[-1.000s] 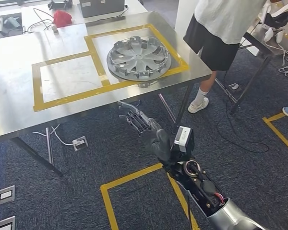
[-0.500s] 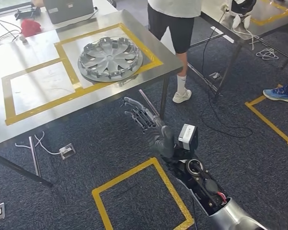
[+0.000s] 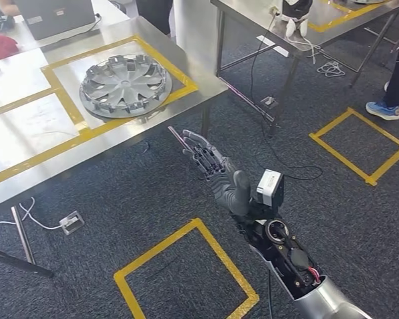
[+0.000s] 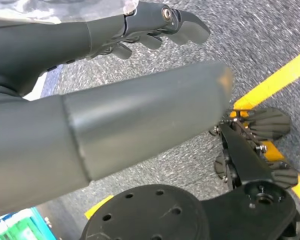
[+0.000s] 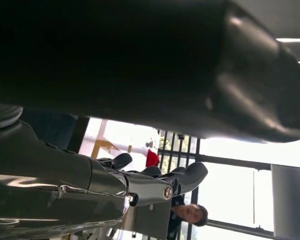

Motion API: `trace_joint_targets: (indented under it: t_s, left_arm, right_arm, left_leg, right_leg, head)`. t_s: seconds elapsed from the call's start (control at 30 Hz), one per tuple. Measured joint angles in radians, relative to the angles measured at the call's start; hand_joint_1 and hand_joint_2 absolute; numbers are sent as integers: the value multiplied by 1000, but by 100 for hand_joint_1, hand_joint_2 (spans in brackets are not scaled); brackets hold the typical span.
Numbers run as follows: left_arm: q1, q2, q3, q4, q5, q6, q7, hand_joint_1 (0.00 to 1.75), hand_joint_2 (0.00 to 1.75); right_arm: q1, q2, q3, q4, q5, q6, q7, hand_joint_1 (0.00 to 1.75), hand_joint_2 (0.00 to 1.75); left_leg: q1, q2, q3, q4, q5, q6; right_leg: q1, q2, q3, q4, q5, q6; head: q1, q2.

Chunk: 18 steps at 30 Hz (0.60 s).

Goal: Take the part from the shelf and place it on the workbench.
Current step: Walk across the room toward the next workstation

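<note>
Silver hubcap (image 3: 125, 85) lies flat on the steel workbench (image 3: 137, 136) — inside yellow tape. Right hand (image 3: 215, 170) hangs over the carpet, fingers spread, holding nothing — left hand (image 4: 114, 125) too.

Right arm (image 3: 298, 266) is reaching forward from the lower right in the head view, silver forearm with wrist parts exposed. Right hand (image 3: 215, 169) is stretching out flat, fingers (image 3: 200, 151) apart and nearly straight, holding nothing. In the right wrist view the thumb (image 5: 186, 70) is lying along the frame, dark fingers (image 5: 148, 182) extending beside it. Left hand (image 4: 114, 95) is hanging, thick thumb (image 4: 141, 120) extended, fingers (image 4: 167, 22) loosely apart, gripping nothing.
</note>
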Motion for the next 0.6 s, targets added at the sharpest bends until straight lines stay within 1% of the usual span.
trace_joint_targets:
  t_s: [0.03,0.07,0.1,0.13,0.17,0.2,0.23,0.27,0.3,0.33,0.4,0.43,0.47,0.5,0.53,0.57,0.6]
  left_arm:
    - [1,0,0,0,0,0,0,0,0]
    - [2,0,0,0,0,0,0,0,0]
    - [3,0,0,0,0,0,0,0,0]
    - [4,0,0,0,0,0,0,0,0]
    - [3,0,0,0,0,0,0,0,0]
    - [3,0,0,0,0,0,0,0,0]
    - [3,0,0,0,0,0,0,0,0]
    - [2,0,0,0,0,0,0,0,0]
    - [2,1,0,0,0,0,0,0,0]
    - [2,2,0,0,0,0,0,0,0]
    - [0,1,0,0,0,0,0,0,0]
    - [-1,1,0,0,1,0,0,0,0]
    - [-1,1,0,0,1,0,0,0,0]
    - [-1,1,0,0,2,0,0,0,0]
    - [0,2,0,0,2,0,0,0,0]
    - [1,2,0,0,2,0,0,0,0]
    - [4,2,0,0,3,0,0,0,0]
  right_arm:
    - [1,-2,-2,-1,0,-1,1,0,0]
    - [2,-4,-3,-2,0,-1,1,0,0]
    - [3,-6,-4,-2,0,-2,1,0,0]
    - [3,-9,-7,-3,0,-3,1,0,0]
    - [3,-12,-10,-4,1,-5,1,0,0]
    - [3,-14,-13,-7,2,-7,1,0,0]
    - [2,-16,-17,-11,2,-10,2,0,0]
    - [2,-17,-21,-14,2,-12,2,0,0]
    - [2,-19,-25,-18,1,-15,3,0,0]
    - [2,-20,-29,-20,0,-18,3,0,0]
    - [5,-24,-38,-24,-5,-23,4,0,0]
    - [7,-26,-43,-28,-7,-26,4,0,0]
    - [8,-28,-50,-32,-11,-28,3,0,0]
    - [9,-30,-56,-36,-13,-30,2,0,0]
    - [11,-31,-61,-39,-16,-30,2,0,0]
    - [14,-32,-65,-40,-18,-31,1,0,0]
    - [19,-34,-69,-41,-19,-31,1,0,0]
  left_leg:
    - [0,9,0,0,0,1]
    - [0,18,-1,0,-1,1]
    - [1,28,0,1,-1,0]
    - [2,37,1,1,-2,-2]
    - [3,46,2,1,-4,-4]
    - [4,54,5,2,-6,-8]
    - [3,61,8,2,-8,-12]
    - [2,68,10,3,-10,-18]
    - [-1,74,12,3,-11,-24]
    - [-3,79,13,2,-11,-29]
    - [-1,92,17,-3,-9,-38]
    - [1,90,19,0,-14,-42]
    - [4,79,14,15,-27,-46]
    - [5,61,-1,52,-51,-48]
    - [5,38,-29,115,-86,-47]
    - [4,20,-66,191,-122,-46]
    - [3,11,-102,262,-148,-45]
  right_leg:
    - [-5,-12,-34,74,-34,5]
    - [-11,-18,-63,136,-57,10]
    - [-16,-21,-77,166,-61,14]
    - [-21,-24,-71,155,-45,18]
    - [-25,-30,-44,102,-14,21]
    - [-27,-45,-3,23,22,22]
    - [-25,-62,35,-50,48,21]
    - [-22,-73,61,-103,64,16]
    - [-19,-79,73,-132,69,10]
    - [-15,-74,72,-136,67,3]
    - [-13,-58,69,-138,69,-8]
    - [-13,-50,71,-141,72,-14]
    - [-15,-41,74,-146,76,-22]
    - [-17,-33,76,-150,80,-29]
    - [-17,-24,77,-152,82,-35]
    - [-16,-16,76,-153,83,-39]
    - [-14,-6,75,-153,84,-41]
  head:
    - [1,0]
    - [1,0]
    - [1,0]
    - [1,0]
    - [1,0]
    - [1,0]
    - [1,0]
    - [0,0]
    - [0,0]
    - [-1,0]
    - [-1,0]
    - [-2,0]
    - [-2,0]
    - [-3,0]
    - [-3,0]
    - [-4,0]
    - [-4,0]
